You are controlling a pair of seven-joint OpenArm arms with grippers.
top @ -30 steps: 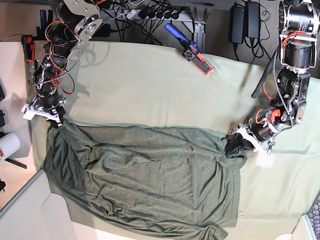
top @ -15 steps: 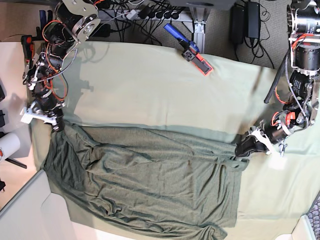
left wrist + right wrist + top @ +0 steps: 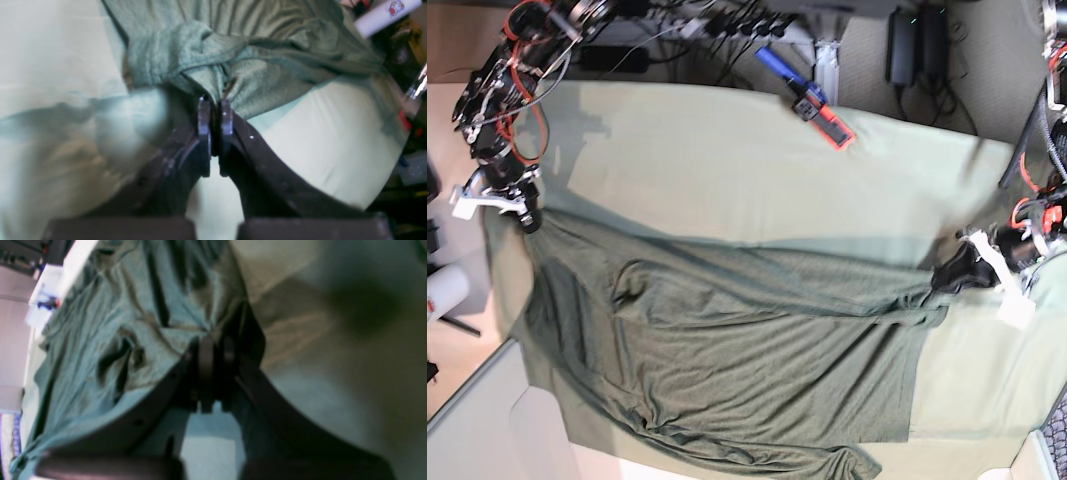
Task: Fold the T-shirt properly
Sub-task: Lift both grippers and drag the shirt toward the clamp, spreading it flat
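Gripping opposite top corners of the T-shirt: left gripper is clamped on the corner at base view's right, right gripper is clamped on the corner at base view's left. Both arms reach down low and outward from the shirt, fingers pressed together with fabric bunched between them (wrist views confirm, right one blurry). One shirt, two grippers. Dark olive, heathered, wrinkled shirt lies spread on the pale green table cloth, its top edge pulled fairly straight between the grippers, its bottom hem rumpled. A red-and-blue tool sits well beyond the shirt's top edge.
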